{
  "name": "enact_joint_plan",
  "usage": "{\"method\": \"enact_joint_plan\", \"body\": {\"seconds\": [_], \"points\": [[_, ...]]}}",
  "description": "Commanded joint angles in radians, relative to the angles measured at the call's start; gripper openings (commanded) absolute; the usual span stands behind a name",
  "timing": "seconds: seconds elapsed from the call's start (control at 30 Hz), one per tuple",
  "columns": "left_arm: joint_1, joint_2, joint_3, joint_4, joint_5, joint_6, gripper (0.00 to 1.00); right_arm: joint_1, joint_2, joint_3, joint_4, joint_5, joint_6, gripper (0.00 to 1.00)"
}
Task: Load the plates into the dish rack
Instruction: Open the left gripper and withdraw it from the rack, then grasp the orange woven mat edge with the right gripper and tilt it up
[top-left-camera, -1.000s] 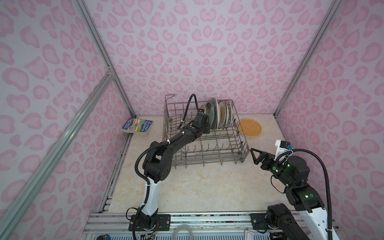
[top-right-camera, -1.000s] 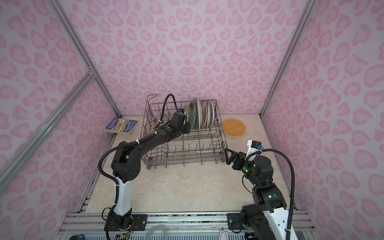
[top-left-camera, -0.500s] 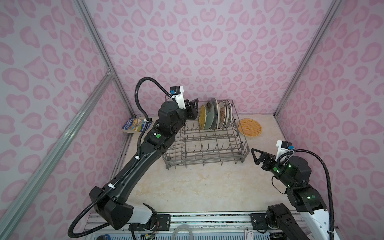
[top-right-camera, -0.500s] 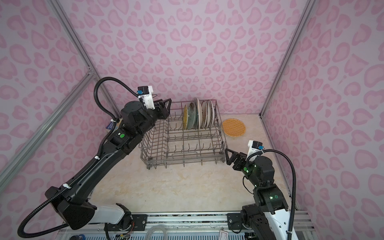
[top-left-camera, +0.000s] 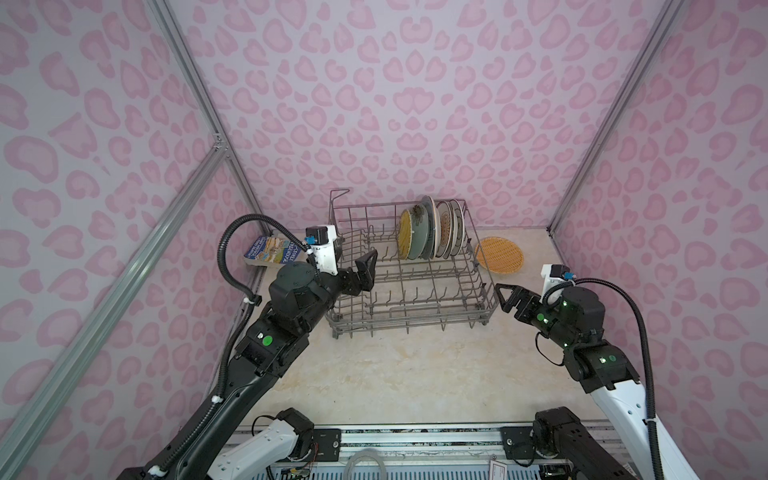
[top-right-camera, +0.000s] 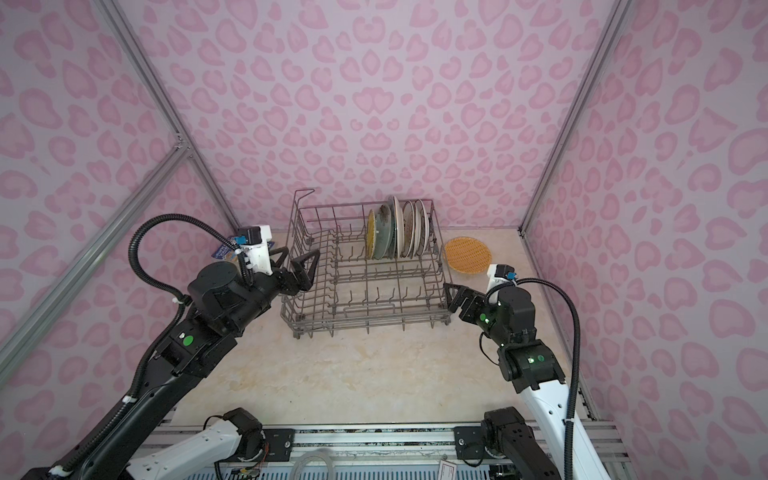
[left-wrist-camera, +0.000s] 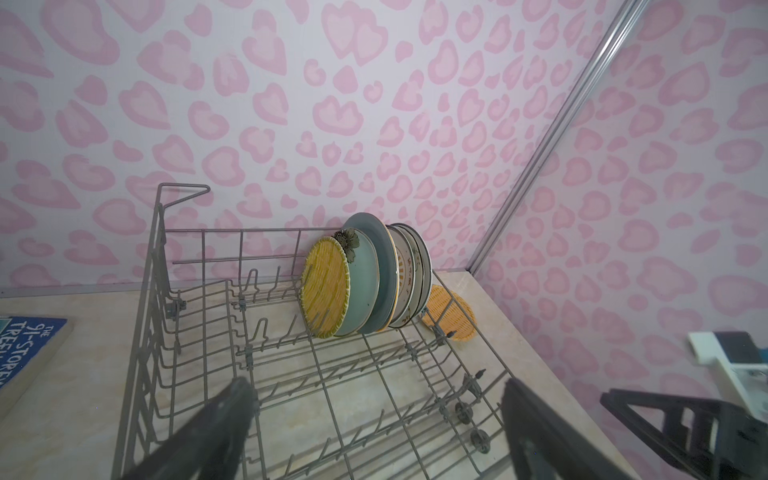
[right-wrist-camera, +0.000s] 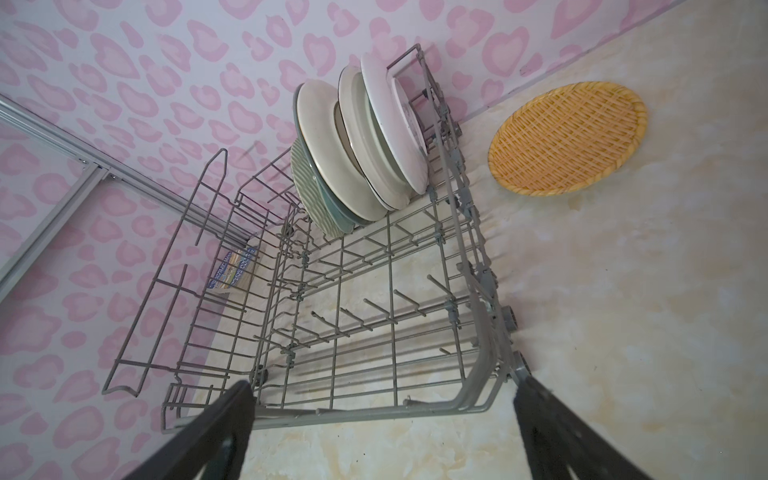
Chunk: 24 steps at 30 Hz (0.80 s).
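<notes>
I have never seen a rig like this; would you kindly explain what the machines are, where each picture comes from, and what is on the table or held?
These are two robot arms mounted at the near edge of a beige marbled tabletop. Two pictures come from a camera pair overhead, both showing the whole scene. The other two come from a camera on each arm's wrist, looking out past its jaws. The left arm and the right arm both have open jaws and hold nothing. On the table stands a large grey wire dish rack, with a row of round dinner plates standing on edge at its far right side. An orange woven-look plate lies flat beside the rack, to its right, and a blue paperback book lies to its left.
</notes>
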<state>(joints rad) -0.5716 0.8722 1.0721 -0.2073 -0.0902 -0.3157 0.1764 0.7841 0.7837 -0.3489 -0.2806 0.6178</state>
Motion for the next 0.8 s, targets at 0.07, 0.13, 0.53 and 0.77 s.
{"method": "enact_joint_plan", "body": {"seconds": [0.07, 0.13, 0.53, 0.77], "points": [[0.000, -0.116, -0.091, -0.065, 0.175, 0.081, 0.97, -0.036, 0.122, 0.032, 0.105, 0.010, 0.028, 0.97], [0.000, -0.146, -0.117, -0.099, 0.221, 0.101, 0.97, -0.081, 0.171, 0.043, 0.130, 0.011, 0.036, 0.97], [0.001, -0.218, -0.288, -0.067, 0.285, 0.104, 0.97, -0.420, 0.584, 0.064, 0.409, -0.160, 0.178, 0.94], [0.007, -0.214, -0.309, -0.050, 0.316, 0.096, 0.97, -0.491, 0.887, 0.131, 0.592, -0.225, 0.214, 0.91]]}}
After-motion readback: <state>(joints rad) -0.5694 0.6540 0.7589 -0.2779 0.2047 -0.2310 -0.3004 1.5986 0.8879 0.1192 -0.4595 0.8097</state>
